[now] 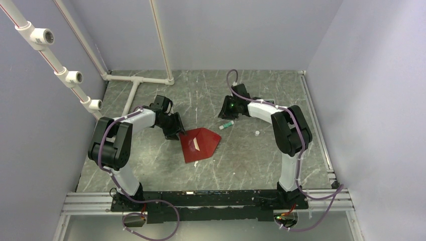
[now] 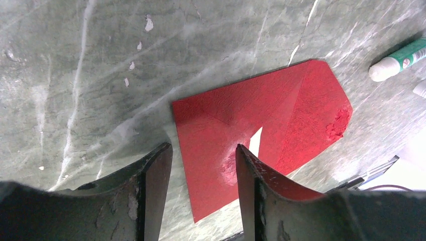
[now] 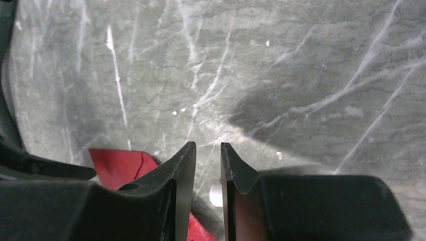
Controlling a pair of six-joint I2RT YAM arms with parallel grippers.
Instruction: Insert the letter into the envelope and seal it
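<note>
Around: a white-and-green tube (image 1: 226, 125) and a small white cap (image 1: 257, 133) lie right of centre, with nothing on the envelope.
Envelope (image 2: 261, 130): flat at centre frame, under the left gripper's (image 2: 202, 150) right finger.
Letter (image 2: 256, 142): only a pale sliver shows at the seam.
Left gripper: moderately wide, empty.
Right gripper (image 3: 207, 146): narrow gap, empty, above the tube.
Surface: grey marbled table (image 1: 251, 160), lilac walls.

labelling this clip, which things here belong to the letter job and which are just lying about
For the job: envelope; pale sliver showing at its fold, likely the letter.
Lying about: white-and-green tube; small white cap; white pipe frame.
</note>
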